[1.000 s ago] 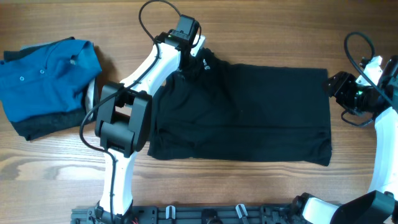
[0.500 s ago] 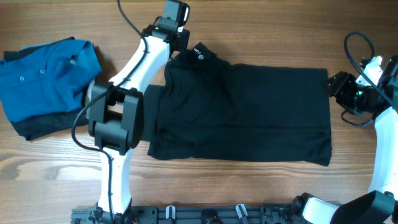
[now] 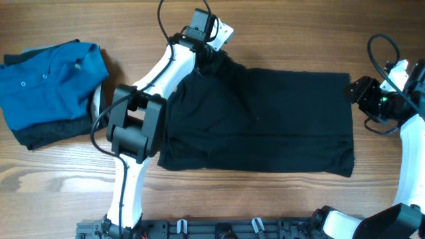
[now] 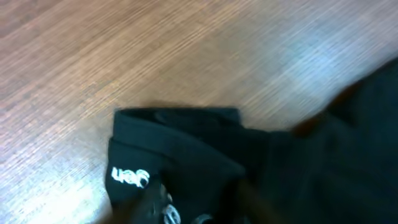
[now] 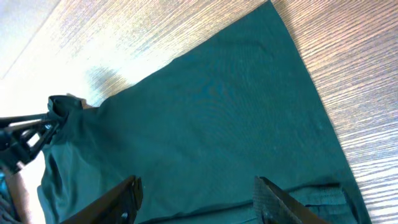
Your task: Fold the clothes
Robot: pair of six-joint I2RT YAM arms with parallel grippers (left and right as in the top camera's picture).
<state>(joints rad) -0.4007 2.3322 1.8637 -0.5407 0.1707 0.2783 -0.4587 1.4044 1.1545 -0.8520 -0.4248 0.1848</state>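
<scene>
Overhead: black shirt (image 3: 265,119), right edge straight.

At the far edge of the black shirt, the left gripper (image 3: 212,56) has its fingers hidden in the cloth, grip unreadable; its wrist view is blurred. The right gripper (image 5: 196,186) has its fingers (image 5: 121,200) cropped below.

A small white mark (image 4: 129,178) is seen printed on a folded part of the black shirt (image 4: 186,143), pictured from the left wrist as the garment lies on the wooden bench (image 4: 186,56). Rounded, letter-like strokes can be made out in it, but the print is too blurred to be read. Nothing legible is shown in the other two views.
</scene>
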